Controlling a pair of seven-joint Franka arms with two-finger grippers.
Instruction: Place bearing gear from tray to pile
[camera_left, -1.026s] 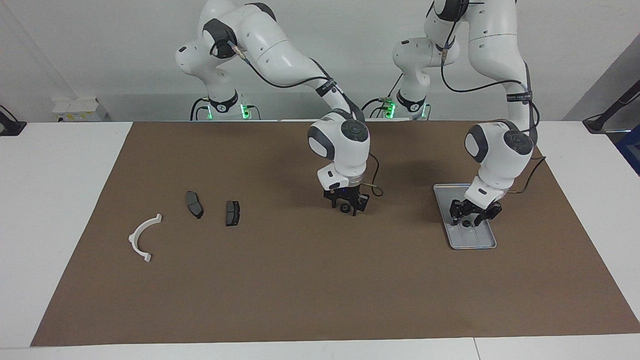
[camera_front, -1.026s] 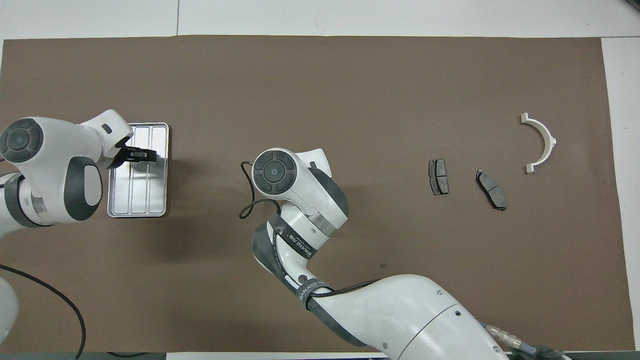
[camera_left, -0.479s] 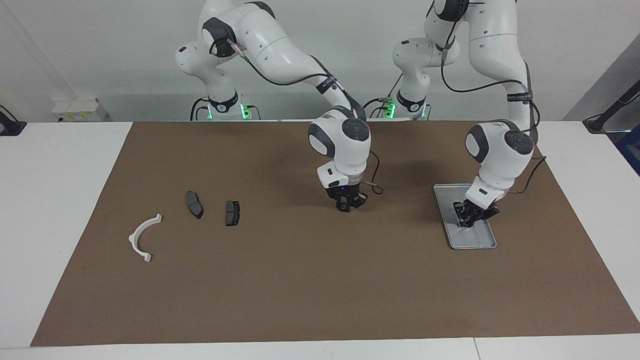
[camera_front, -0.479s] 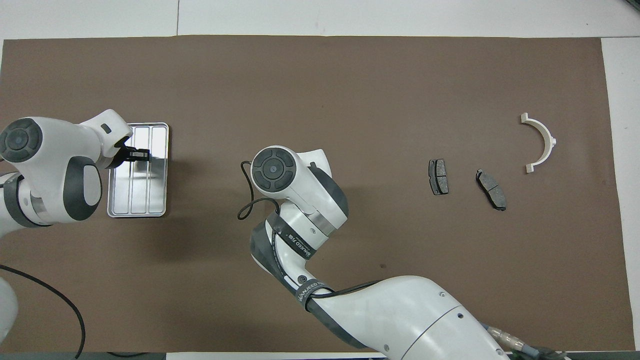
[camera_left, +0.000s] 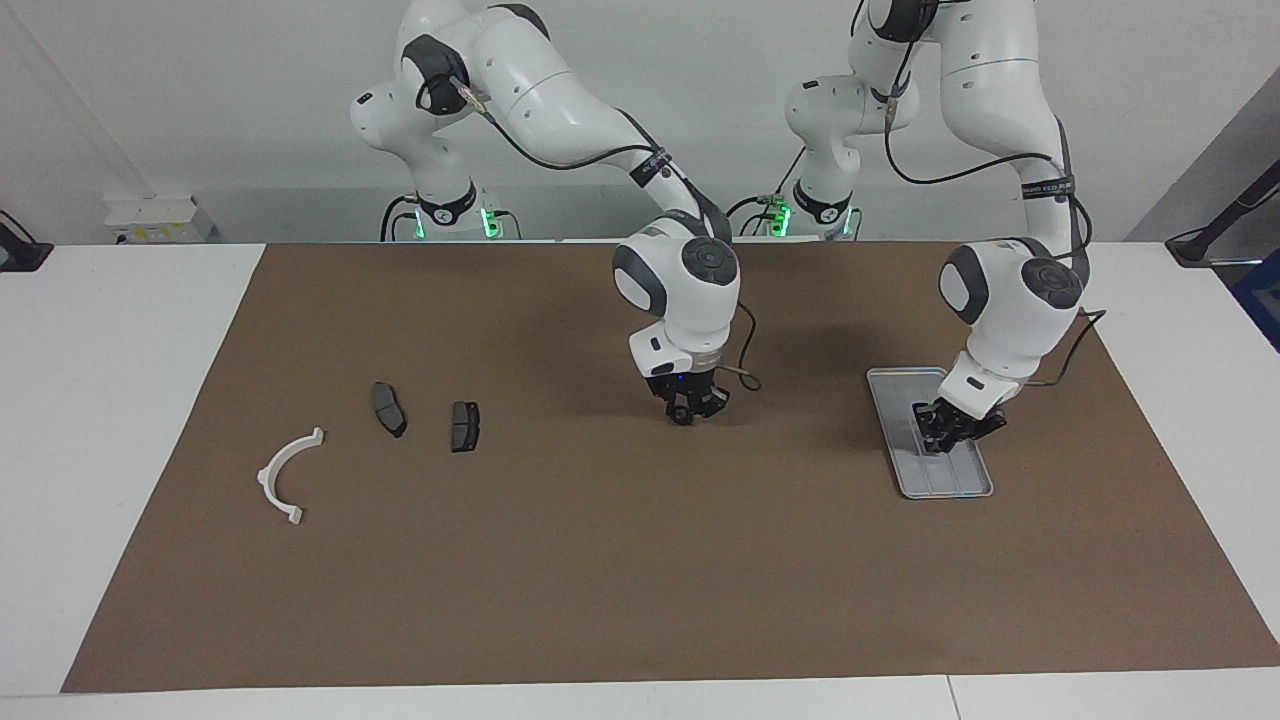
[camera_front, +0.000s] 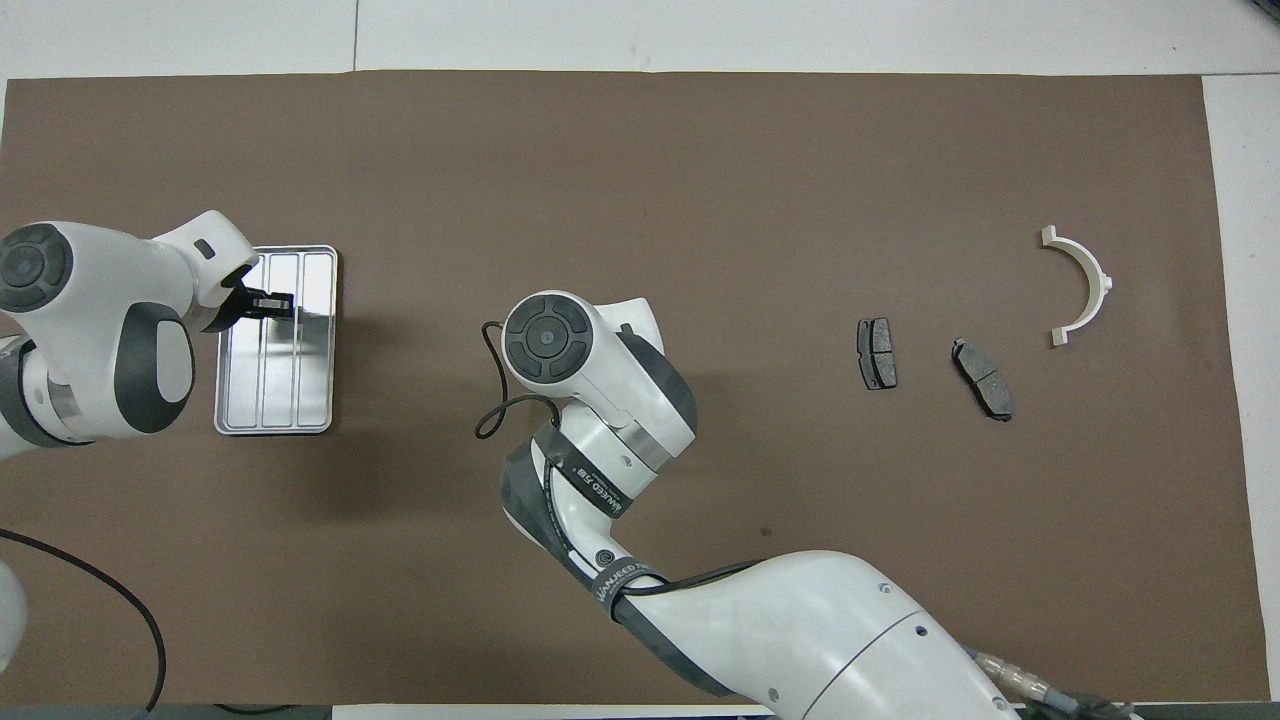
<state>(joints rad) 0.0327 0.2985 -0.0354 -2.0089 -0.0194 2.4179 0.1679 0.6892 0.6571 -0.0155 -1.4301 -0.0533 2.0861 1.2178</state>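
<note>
Overhead view is showing a brown mat (camera_front: 700, 180) covering the white tabletop (camera_front: 800, 30); the right arm is hiding its clenched right claw (camera_left: 685, 415), while the left claw (camera_left: 940, 440) is sitting clenched over the tray (camera_left: 975, 485), contents unclear.

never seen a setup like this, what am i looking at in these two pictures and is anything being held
These are two white robot arms, each ending in a two-finger gripper. One picture is taken from across the table, facing the robots. The other looks down from above the robots' own end, so its sides are swapped.

On the brown mat lies a metal tray toward the left arm's end. Toward the right arm's end lie two dark pads and a white half-ring.

The left gripper is shut, low over the tray. The right gripper is shut over the middle of the mat. Whether either one pinches a small part, I cannot tell.
</note>
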